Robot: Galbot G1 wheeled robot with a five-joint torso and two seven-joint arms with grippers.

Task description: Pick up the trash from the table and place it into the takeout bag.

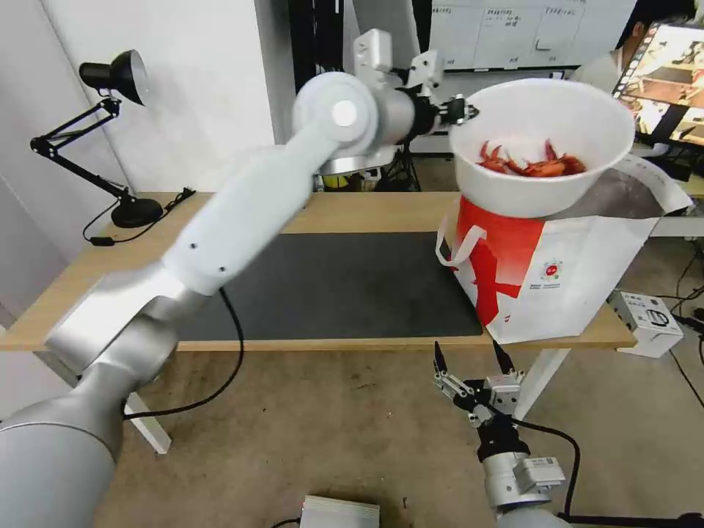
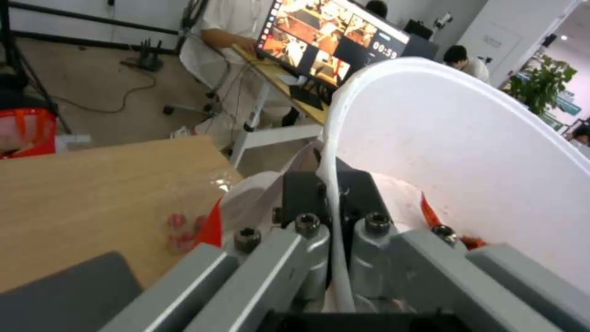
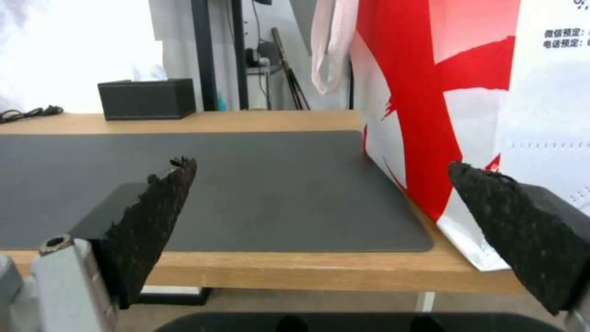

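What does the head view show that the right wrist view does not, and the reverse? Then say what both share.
Head view alone: the left gripper shut on the rim of the white bowl with red crayfish shells, held above the takeout bag, and a black desk lamp.

Right wrist view alone: the black tissue box at the table's far edge.

Both: the takeout bag, the dark grey mat, the wooden table and the open right gripper, low before the table's near edge.

My left arm (image 1: pixel 242 213) has a glossy white shell over silver joints, with a round white cap at the wrist. The left gripper (image 2: pixel 337 216) has grey metal bars with hex screws. My right gripper (image 1: pixel 473 361) carries rough black wedge pads (image 3: pixel 156 203), a black cable and a labelled silver wrist.
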